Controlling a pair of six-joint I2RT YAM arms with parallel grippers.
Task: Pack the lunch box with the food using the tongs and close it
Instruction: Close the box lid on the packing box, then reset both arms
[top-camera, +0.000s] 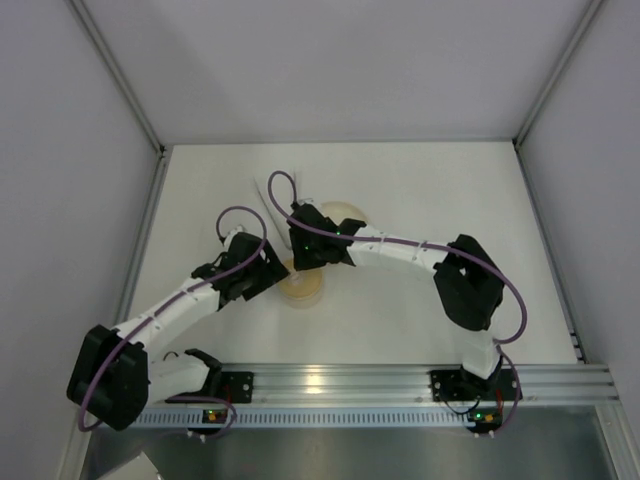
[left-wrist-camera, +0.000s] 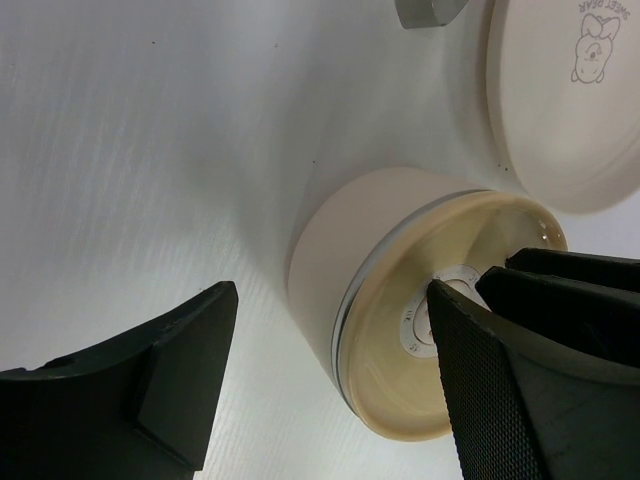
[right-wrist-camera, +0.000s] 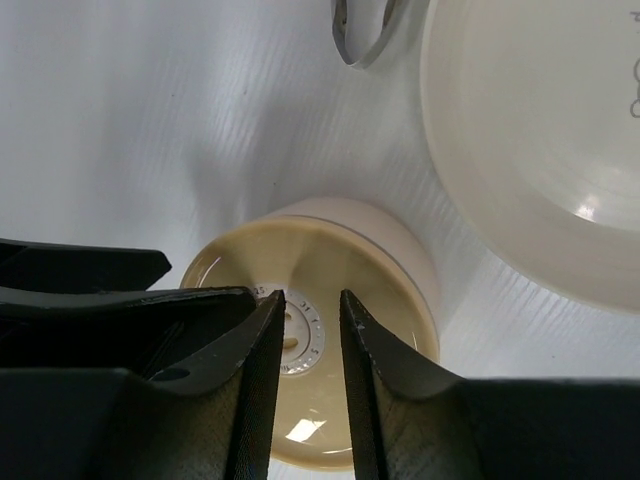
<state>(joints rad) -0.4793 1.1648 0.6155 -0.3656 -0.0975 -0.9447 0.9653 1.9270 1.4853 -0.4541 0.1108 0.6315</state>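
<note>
The lunch box (top-camera: 303, 288) stands between both grippers, a small round cream pot with a steel band and its tan lid (left-wrist-camera: 395, 350) seated on top. My right gripper (right-wrist-camera: 311, 296) hovers just over the lid (right-wrist-camera: 350, 265), its jaws a narrow gap apart beside the white centre dial, nothing between them. My left gripper (left-wrist-camera: 331, 287) is open wide, with one finger (left-wrist-camera: 490, 390) over the lid and the other (left-wrist-camera: 190, 370) beside the pot above the table. The tongs (right-wrist-camera: 358, 35) lie behind the pot, their long grey arms showing. The food is out of view.
A wide cream plate (left-wrist-camera: 570, 110) with a bear drawing lies just behind and right of the pot, also seen in the top view (top-camera: 345, 212). White walls enclose the table on three sides. The two grippers (top-camera: 268, 272) (top-camera: 318, 252) sit close together.
</note>
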